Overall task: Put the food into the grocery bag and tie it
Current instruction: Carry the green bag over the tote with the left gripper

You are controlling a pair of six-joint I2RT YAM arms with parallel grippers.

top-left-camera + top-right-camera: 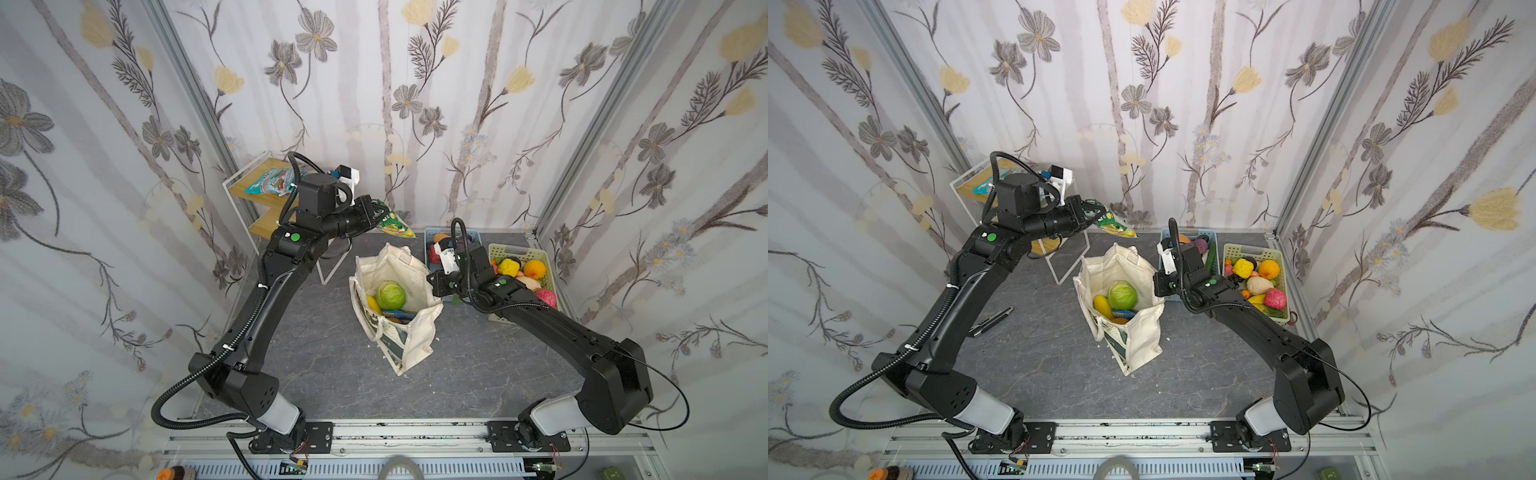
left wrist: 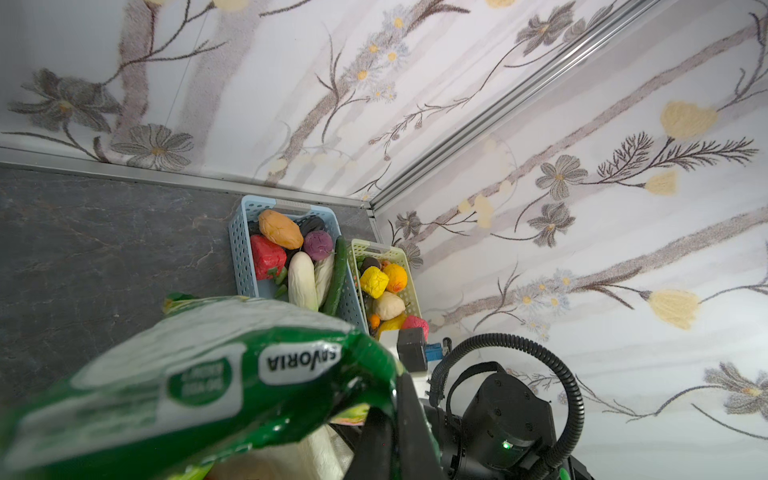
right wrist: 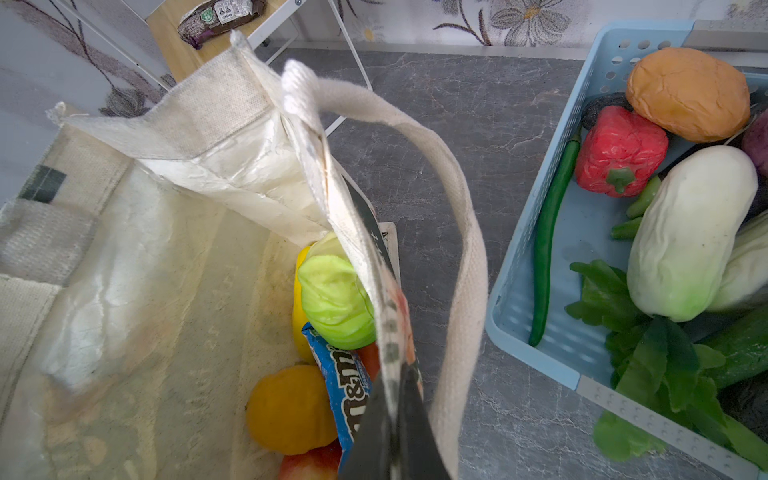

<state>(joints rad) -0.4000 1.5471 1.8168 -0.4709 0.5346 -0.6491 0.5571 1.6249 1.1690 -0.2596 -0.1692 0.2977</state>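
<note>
Pinched green snack packet [image 1: 392, 224] in left gripper [image 1: 379, 214]; clamped grocery bag [image 1: 409, 345] rim open with right gripper [image 3: 392, 399]. Likely needed centring over the mouth before release.

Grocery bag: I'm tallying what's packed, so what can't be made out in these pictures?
- Bottom of the grocery bag: in both top views the cabbage covers whatever lies beneath it.
- Blue packet: in the right wrist view, the bag wall and the right gripper hide its end.
- Green snack packet: in the left wrist view it is blurred, close to the lens and cut off by the picture's edge.
</note>
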